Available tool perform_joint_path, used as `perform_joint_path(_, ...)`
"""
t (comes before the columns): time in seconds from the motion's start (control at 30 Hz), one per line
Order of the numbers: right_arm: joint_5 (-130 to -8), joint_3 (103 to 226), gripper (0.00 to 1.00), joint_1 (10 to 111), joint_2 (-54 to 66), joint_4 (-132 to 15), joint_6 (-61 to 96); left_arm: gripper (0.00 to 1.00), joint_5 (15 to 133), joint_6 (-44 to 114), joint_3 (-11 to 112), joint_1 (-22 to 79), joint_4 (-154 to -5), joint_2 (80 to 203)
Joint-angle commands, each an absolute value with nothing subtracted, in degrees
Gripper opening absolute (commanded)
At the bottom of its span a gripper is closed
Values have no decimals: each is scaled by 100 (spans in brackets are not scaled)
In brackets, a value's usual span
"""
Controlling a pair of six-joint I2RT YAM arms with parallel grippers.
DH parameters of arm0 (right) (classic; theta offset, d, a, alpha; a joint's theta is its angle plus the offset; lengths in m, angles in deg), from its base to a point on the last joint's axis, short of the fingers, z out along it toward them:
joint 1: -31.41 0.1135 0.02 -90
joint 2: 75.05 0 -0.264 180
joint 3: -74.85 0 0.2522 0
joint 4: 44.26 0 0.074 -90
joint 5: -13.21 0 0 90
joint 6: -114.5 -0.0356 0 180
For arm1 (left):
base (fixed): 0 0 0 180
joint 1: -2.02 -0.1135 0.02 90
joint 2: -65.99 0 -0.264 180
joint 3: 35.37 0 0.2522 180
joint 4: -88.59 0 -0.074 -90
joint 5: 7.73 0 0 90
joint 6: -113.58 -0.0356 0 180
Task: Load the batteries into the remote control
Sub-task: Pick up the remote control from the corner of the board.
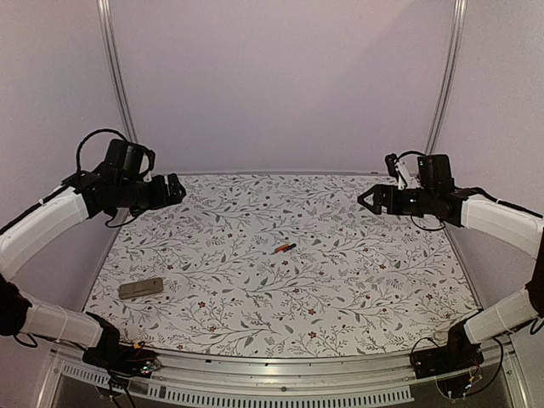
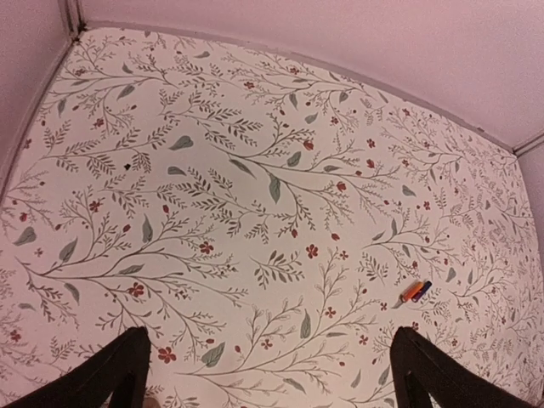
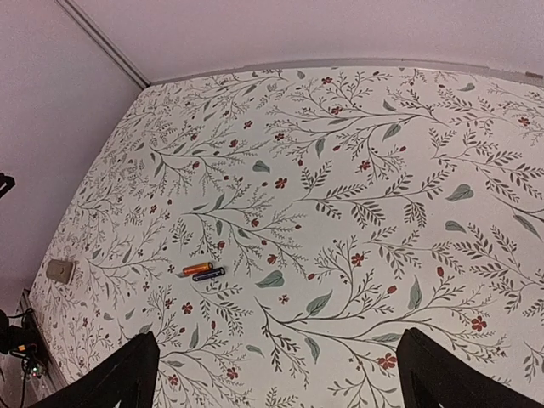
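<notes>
The batteries (image 1: 285,248) are lying near the middle of the tabletop (image 1: 357,289), which is showing a print of leafy twigs. In the right wrist view they are showing as two tiny thin cylinders (image 3: 202,271), one orange and one dark, lying side by side and slightly offset, touching or nearly so. The remote control (image 1: 141,288) is lying flat near the front left corner, well apart from the batteries. It is showing a slim grey-beige face, too small to tell whether anything is sitting in its recess. The left claw (image 1: 176,190) is hanging above the far left of the tabletop with its fingers (image 2: 106,374) spread wide and holding nothing. The right claw (image 1: 365,201) is hanging over the far right, fingers (image 3: 119,374) likewise spread wide and empty.
</notes>
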State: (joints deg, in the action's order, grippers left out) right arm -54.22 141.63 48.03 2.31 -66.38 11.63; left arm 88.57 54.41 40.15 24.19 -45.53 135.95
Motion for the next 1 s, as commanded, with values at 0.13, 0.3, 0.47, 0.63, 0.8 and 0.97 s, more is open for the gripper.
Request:
perform_joint_path(0.13, -5653, 13958, 99, 4993, 174, -7085, 1518, 99, 9784, 7293, 3884, 2433, -2461, 12954)
perform_joint_path(0.3, -5720, 14127, 99, 5008, 262, -7353, 1534, 99, 10198, 8665, 3681, 2444, -1363, 12481)
perform_joint_path(0.47, -5692, 14268, 99, 5020, 355, -7465, 1542, 100, 10532, 10005, 3157, 2447, -642, 12063)
perform_joint_path(0.63, -5588, 14295, 99, 5027, 452, -7484, 1421, 99, 10703, 11014, 2658, 2435, -136, 12007)
perform_joint_path(0.8, -5550, 14111, 99, 5040, 356, -7441, 1399, 100, 10801, 11342, 2446, 2374, -124, 12392)
perform_joint_path(0.97, -5586, 14047, 99, 5031, 237, -7373, 1425, 99, 10487, 11079, 2297, 2133, -851, 12832)
